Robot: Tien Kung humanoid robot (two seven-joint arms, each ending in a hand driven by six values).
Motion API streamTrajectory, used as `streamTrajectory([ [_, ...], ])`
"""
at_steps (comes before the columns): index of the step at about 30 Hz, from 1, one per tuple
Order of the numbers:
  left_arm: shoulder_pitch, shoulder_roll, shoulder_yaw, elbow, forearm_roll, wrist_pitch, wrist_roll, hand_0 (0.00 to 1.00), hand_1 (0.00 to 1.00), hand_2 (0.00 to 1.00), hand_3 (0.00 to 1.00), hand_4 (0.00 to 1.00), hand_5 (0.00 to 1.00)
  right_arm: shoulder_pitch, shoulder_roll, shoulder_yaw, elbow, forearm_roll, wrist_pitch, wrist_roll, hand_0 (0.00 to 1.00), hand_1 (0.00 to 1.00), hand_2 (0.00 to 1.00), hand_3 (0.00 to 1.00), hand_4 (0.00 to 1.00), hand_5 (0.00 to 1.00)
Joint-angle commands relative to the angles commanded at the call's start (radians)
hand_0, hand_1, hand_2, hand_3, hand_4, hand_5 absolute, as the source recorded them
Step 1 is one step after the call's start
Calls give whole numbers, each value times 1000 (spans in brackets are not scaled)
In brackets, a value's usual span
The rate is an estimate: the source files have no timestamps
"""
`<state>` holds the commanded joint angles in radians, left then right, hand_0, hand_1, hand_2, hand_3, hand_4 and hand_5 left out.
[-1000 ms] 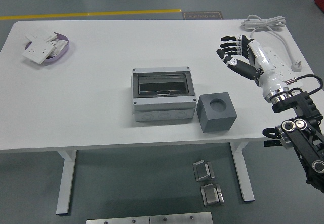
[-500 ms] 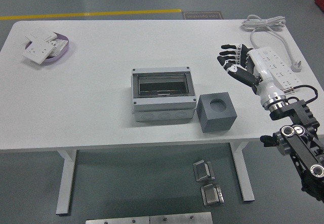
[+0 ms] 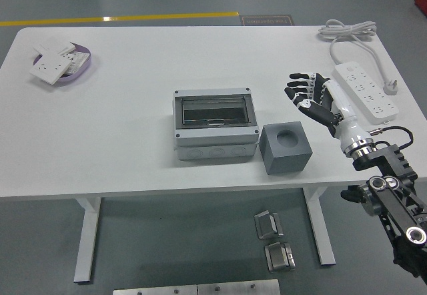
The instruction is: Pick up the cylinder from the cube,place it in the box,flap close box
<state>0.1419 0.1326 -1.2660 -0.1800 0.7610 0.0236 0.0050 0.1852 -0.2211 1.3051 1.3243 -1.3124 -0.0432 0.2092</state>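
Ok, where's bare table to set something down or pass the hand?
Bare: the stretch between the purple tray and the box, the whole far strip behind the box, and the front-left corner. Tighter on the right: the right hand, fingers spread, hovers between the cube and the power strip; cube and box sit almost touching.

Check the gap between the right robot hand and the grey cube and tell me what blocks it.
Nothing visible does. Only bare table lies between the open right robot hand and the cube, which sits beside the box. No cylinder shows in the cube's round hole.
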Motion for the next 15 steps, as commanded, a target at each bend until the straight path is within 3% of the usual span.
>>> streamTrajectory([
  [15,-20,1,-8,0,16,-9,-15,619,646,640,661,699,206,13,-8,14,-4,-12,15,0,615,636,629,667,842,348],
])
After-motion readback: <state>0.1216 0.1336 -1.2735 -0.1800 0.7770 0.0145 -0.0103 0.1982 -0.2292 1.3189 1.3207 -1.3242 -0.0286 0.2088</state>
